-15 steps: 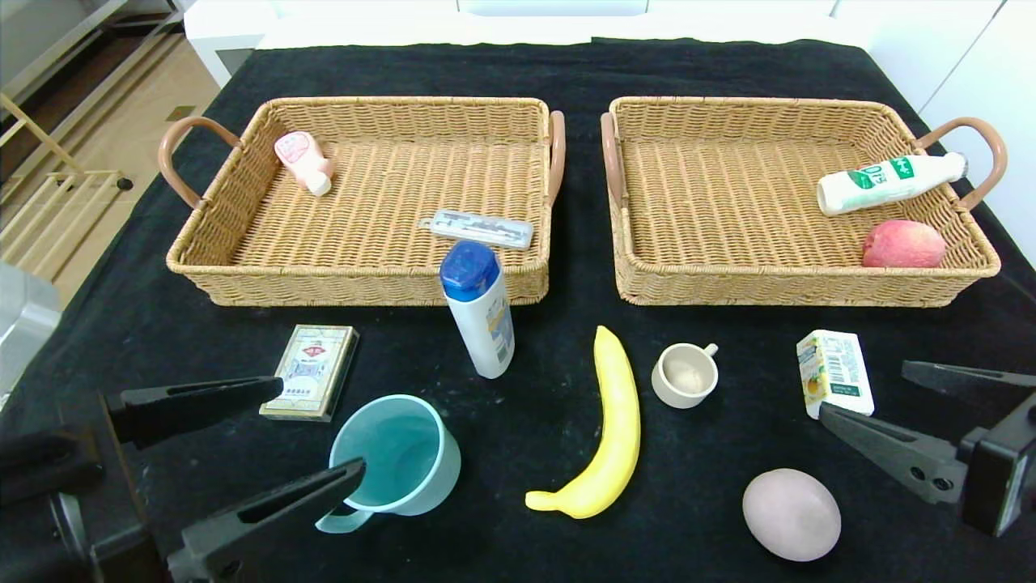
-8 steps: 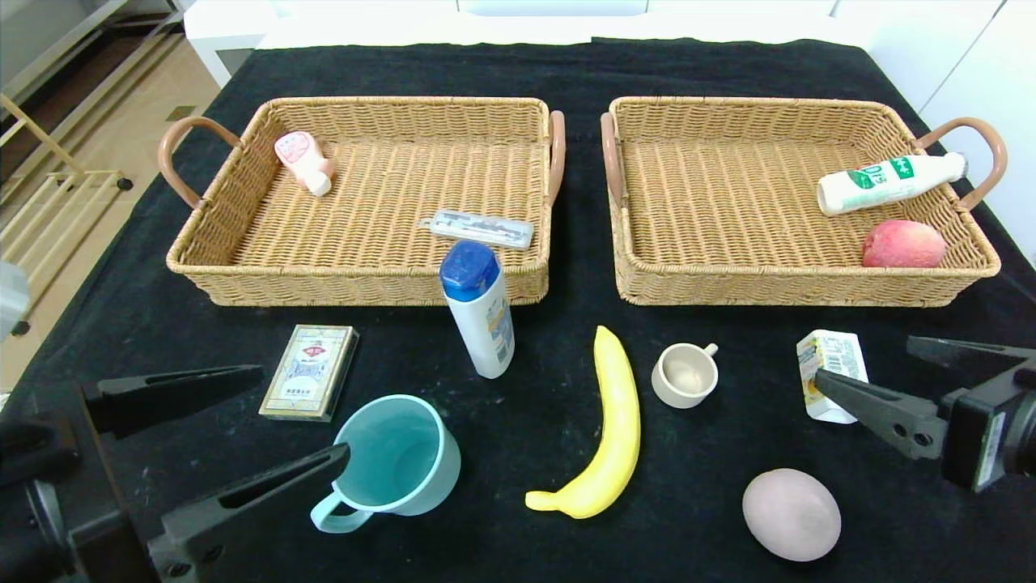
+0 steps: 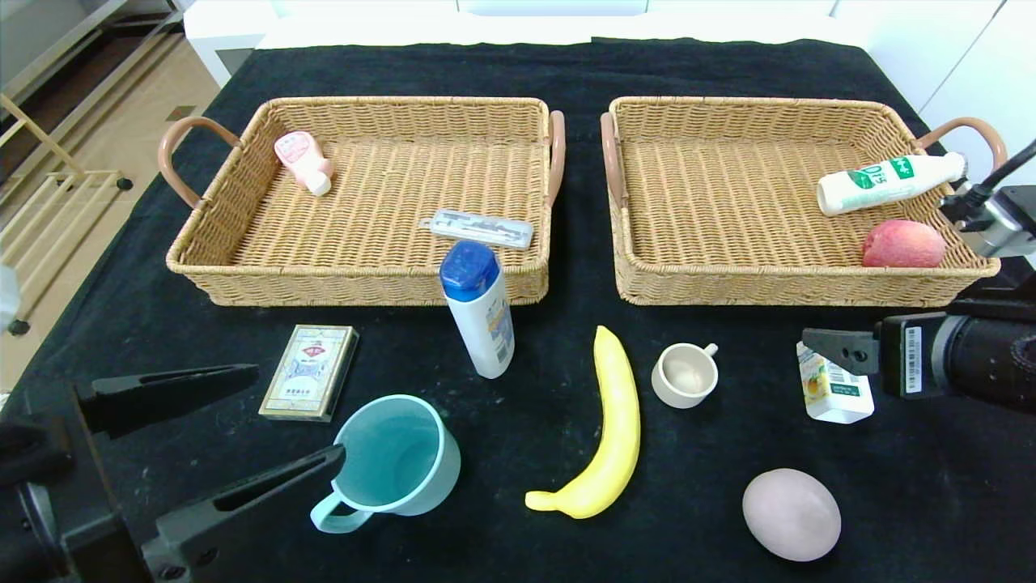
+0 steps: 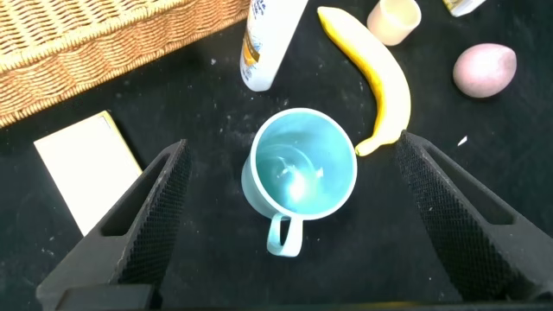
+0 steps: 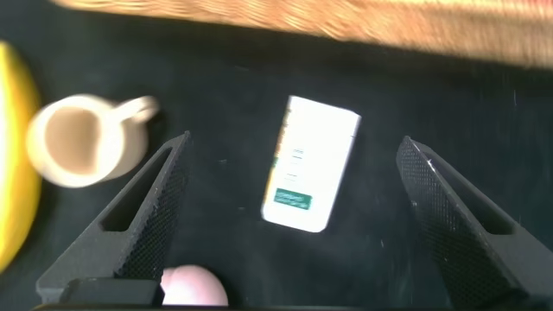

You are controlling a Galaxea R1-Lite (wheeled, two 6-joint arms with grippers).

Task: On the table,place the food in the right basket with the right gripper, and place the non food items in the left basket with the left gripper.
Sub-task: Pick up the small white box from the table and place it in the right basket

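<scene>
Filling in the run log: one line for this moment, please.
left gripper: open, over teal mug | right gripper: open, over juice carton | nothing held

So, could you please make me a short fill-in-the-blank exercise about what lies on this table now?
1. The right claw is open above the juice ____.
2. The left claw is open above the teal ____.
3. The red apple lies inside the ____ basket.
4. The banana lies between the blue-capped bottle and the small beige ____.

Missing words: carton; mug; right; cup
</scene>
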